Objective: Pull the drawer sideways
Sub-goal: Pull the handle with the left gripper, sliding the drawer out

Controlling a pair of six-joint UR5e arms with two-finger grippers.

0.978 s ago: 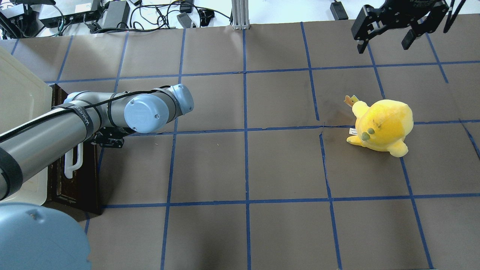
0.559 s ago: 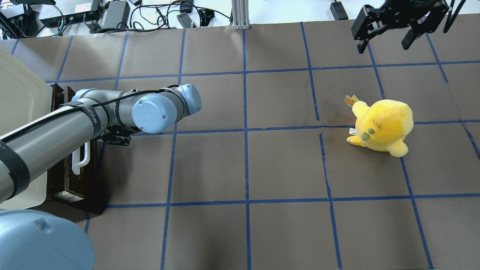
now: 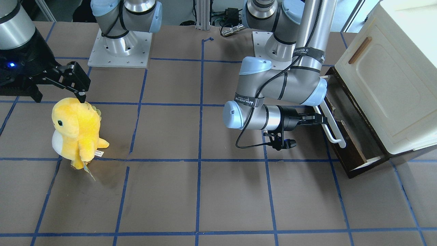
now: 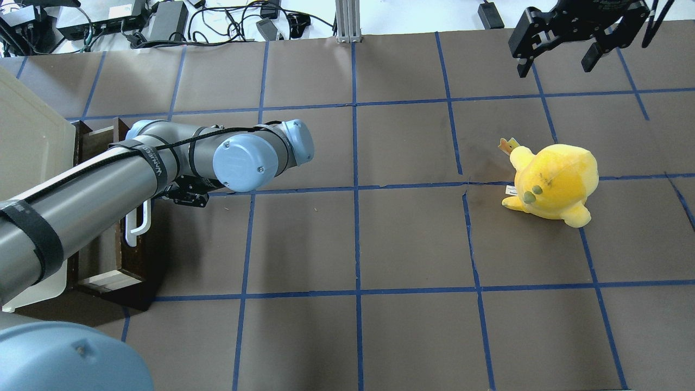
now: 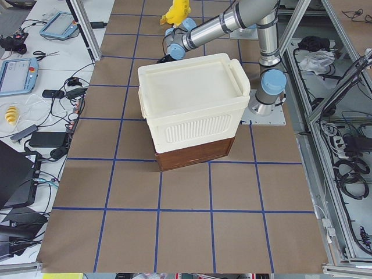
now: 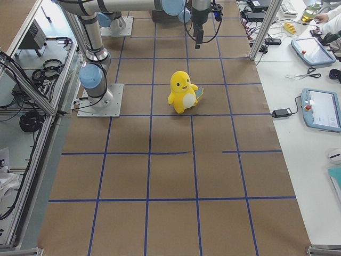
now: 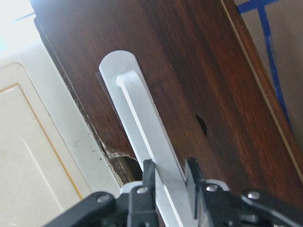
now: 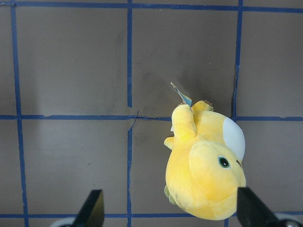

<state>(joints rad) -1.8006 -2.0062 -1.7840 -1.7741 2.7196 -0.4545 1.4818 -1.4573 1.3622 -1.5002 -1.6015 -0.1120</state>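
Observation:
The drawer (image 3: 344, 141) has a dark brown wooden front and a long white bar handle (image 3: 330, 125). It sticks partly out from under the cream-white cabinet (image 3: 392, 85), and its pale side shows at the end. My left gripper (image 3: 319, 119) is shut on the handle (image 7: 142, 123), with both fingers clamped around the bar in the left wrist view. In the overhead view the drawer (image 4: 138, 263) and handle (image 4: 136, 231) lie at the far left under my left arm. My right gripper (image 4: 555, 68) is open and empty, high above the table's far right.
A yellow plush toy (image 4: 554, 182) stands on the right half of the table, below the right gripper; it also shows in the right wrist view (image 8: 203, 170). The cabinet (image 4: 27, 141) sits on the table's left end. Blue tape lines grid the brown table top.
The left gripper has moved to the right in the overhead view with the handle held. The drawer has slid further out from under the cabinet. The right arm has not moved.

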